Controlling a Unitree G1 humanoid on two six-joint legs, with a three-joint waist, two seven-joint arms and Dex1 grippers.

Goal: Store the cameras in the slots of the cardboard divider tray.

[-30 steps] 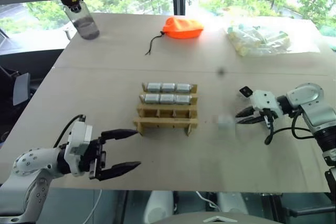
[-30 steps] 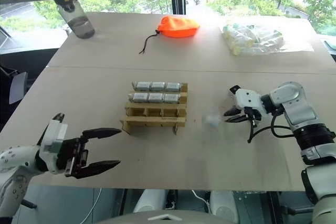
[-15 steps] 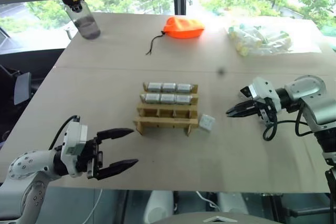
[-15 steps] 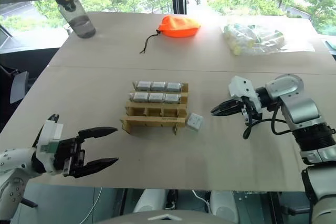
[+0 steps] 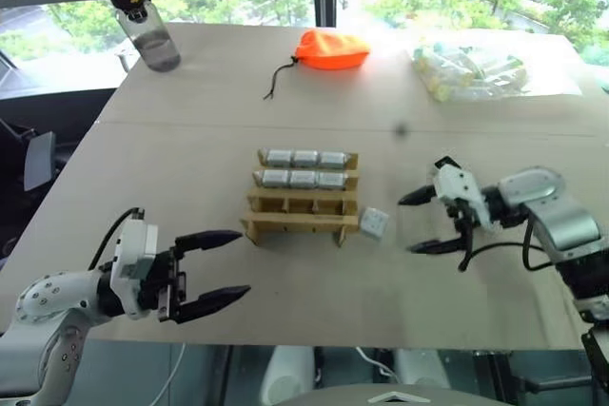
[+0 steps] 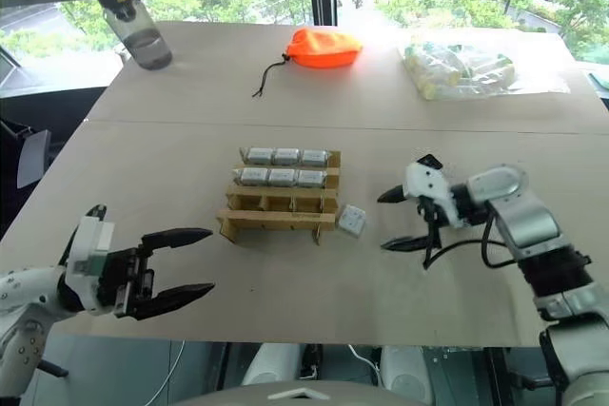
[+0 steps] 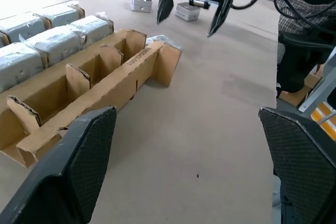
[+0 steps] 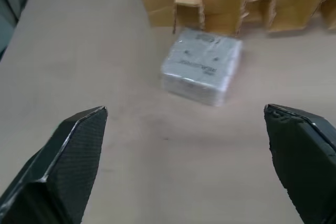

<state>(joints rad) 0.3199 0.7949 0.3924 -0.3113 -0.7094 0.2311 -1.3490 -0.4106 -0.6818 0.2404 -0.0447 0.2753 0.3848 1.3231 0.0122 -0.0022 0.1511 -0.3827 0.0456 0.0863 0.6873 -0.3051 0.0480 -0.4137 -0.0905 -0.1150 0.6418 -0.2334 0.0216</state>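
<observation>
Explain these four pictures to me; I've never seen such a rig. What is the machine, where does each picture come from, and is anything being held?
This is a two-armed humanoid robot. Two pictures come from cameras in its head, looking down over a table. The other two come from cameras on its wrists, looking along each end effector's black fingers.

In the middle stands a cardboard divider tray; its two far rows hold cameras, and its near row is empty. One loose camera lies on the table beside the tray's near right corner. Farther back are a water bottle, an orange pouch and a clear bag of tubes.

The left end effector and the right end effector are both open, holding nothing.
</observation>
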